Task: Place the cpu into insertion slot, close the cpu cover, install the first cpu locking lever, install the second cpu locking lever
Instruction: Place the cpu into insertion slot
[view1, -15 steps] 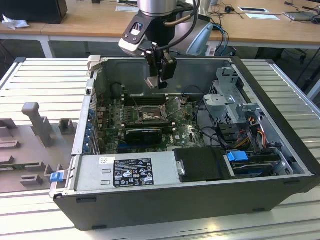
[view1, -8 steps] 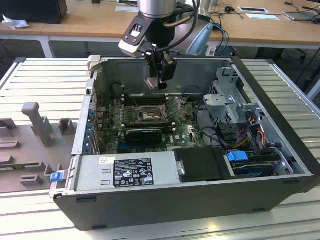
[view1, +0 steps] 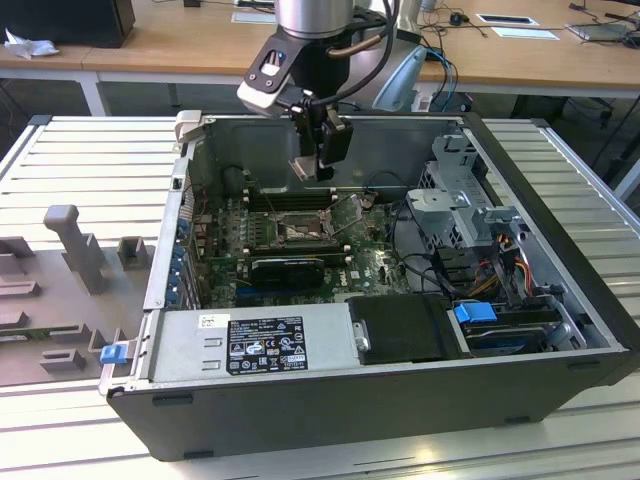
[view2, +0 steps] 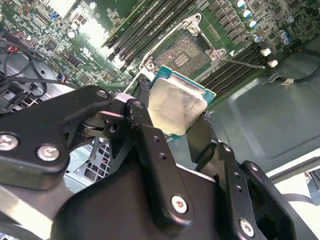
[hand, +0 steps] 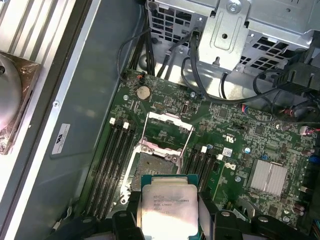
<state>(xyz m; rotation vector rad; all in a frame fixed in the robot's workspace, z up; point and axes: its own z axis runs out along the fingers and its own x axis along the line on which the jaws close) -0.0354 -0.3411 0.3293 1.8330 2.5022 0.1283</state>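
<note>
**Holding the cpu (view2: 177, 107) above the open insertion slot (hand: 152, 167)**

Item 1: my tool (view1: 318, 165), fingers narrowed onto two opposite edges of the cpu, whose silver face is seen in both wrist views.
Position: inside the open computer case (view1: 350, 400), raised clear of the green motherboard (hand: 235, 140).
Item 2: insertion slot, below the tool, dark centre bare, apart from the chip.
Item 3: cpu cover (hand: 169, 116), hinged open, just beyond the slot from the tool.
Item 4: black memory slots (hand: 117, 160), flanking the socket on both sides.
Item 5: grey drive cage (hand: 260, 30), farther beyond the cover.
</note>
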